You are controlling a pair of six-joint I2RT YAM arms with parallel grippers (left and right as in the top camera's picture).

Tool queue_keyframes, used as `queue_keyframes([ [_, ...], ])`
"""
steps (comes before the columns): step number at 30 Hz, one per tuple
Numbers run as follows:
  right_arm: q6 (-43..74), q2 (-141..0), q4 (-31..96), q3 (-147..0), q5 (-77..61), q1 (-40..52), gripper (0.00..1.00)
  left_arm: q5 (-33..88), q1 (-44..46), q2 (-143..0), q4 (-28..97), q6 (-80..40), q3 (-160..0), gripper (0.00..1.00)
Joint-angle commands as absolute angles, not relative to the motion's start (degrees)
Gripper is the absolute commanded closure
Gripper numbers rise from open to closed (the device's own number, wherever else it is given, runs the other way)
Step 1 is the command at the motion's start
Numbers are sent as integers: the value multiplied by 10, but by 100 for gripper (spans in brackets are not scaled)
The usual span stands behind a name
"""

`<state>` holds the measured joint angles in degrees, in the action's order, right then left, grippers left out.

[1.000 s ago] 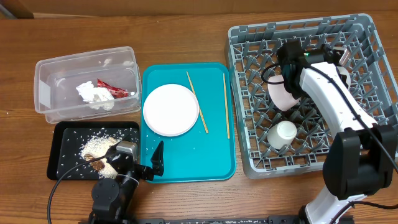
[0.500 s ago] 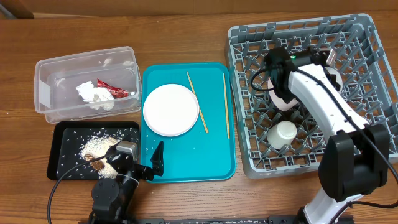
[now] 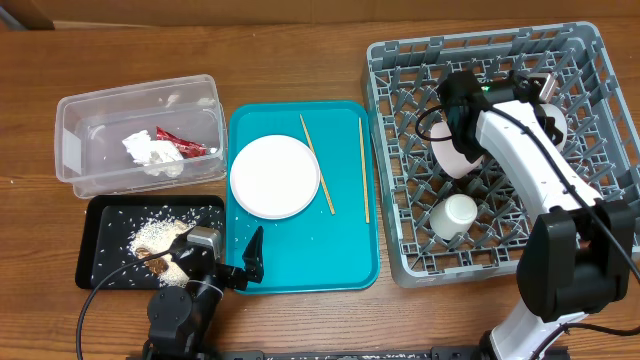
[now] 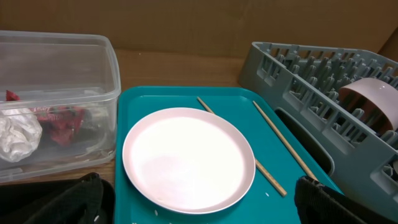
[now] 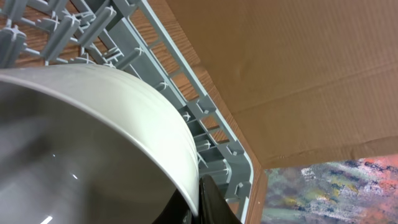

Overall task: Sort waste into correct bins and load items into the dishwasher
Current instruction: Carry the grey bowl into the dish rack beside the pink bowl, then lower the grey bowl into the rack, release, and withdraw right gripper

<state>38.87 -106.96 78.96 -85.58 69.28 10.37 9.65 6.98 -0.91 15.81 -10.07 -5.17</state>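
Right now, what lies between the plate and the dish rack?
Two wooden chopsticks, lying apart on the teal tray: one at the rim of the plate, the other nearer the dish rack. The overhead view shows this.

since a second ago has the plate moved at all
No. The plate sits just as before, against the left rim of the teal tray.

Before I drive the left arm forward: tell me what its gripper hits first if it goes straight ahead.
The left gripper would most likely pass above the plate on the teal tray, centred ahead of its open jaws; its exact height above the tray is unclear.
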Motion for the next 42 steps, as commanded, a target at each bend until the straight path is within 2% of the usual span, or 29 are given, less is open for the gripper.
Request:
queue_keyframes([
  [1,389,-1069,787,-843,691,103,96,97,68,-3,156,-92,-49,0],
  [13,389,-1069,779,-800,689,165,96,97,68,-3,156,-92,-49,0],
  [15,390,-1069,780,-801,689,168,81,97,68,-3,156,-92,-49,0],
  [16,390,-1069,782,-802,686,168,69,97,68,-3,156,-92,-49,0],
  [17,390,-1068,782,-806,676,168,62,97,68,-3,156,-92,-49,0],
  [18,390,-1068,783,-812,660,168,60,97,68,-3,156,-92,-49,0],
  [27,392,-1067,849,-944,566,200,62,97,68,-3,156,-92,-49,0],
  [33,392,-1066,906,-1061,516,265,57,97,68,-3,156,-92,-49,0],
  [37,387,-1066,873,-1087,323,316,51,97,68,-3,156,-92,-49,0],
  [40,337,-1067,825,-1070,158,323,62,97,68,-3,156,-92,-49,0],
  [42,299,-1067,792,-1052,70,325,63,97,68,-3,156,-92,-49,0],
])
